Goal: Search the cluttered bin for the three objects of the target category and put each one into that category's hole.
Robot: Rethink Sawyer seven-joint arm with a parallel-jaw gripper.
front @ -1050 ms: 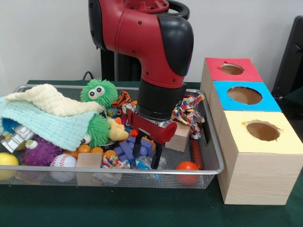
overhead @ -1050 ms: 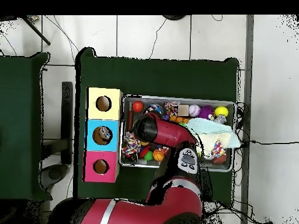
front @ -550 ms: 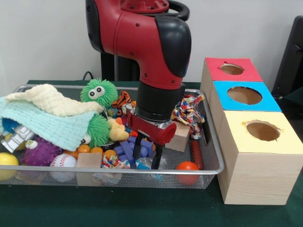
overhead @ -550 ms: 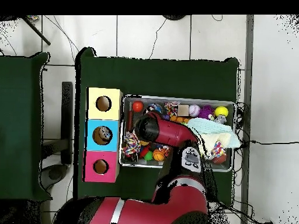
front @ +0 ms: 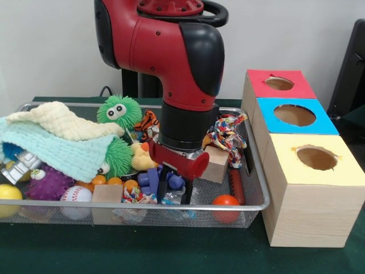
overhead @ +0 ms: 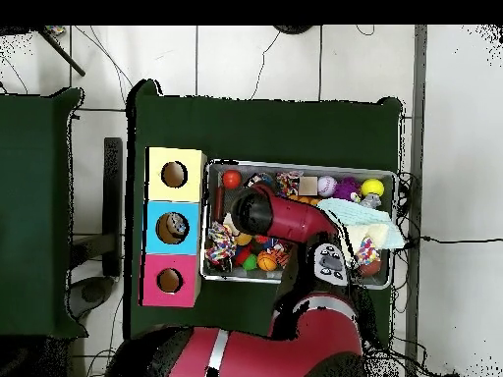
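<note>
My gripper (front: pixel 174 193) hangs low in the front middle of the wire bin (front: pixel 258 188), open, its two black fingers (front: pixel 162 188) standing apart. Between and just below them lie a crinkled clear-and-blue toy (front: pixel 171 198) and purple-blue blocks (front: pixel 149 180). An orange ball (front: pixel 226 201) rests to its right, a wooden cube (front: pixel 216 164) behind it. The red (front: pixel 279 84), blue (front: pixel 295 115) and yellow (front: pixel 316 158) hole boxes stand right of the bin. In the overhead view the arm (overhead: pixel 280 216) covers the gripper.
The bin also holds a green fuzzy toy (front: pixel 118 111), a rope toy (front: pixel 227 137), a baseball (front: pixel 76 195), a purple spiky ball (front: pixel 50 182), a yellow ball (front: pixel 8 193), a wooden block (front: pixel 106 194) and two cloths (front: pixel 54 142). A red stick (front: pixel 236 186) lies by the right wall.
The arm has shifted a little to the left in the front view and the gripper has moved slightly towards the bin's front edge. The fingers stay apart.
</note>
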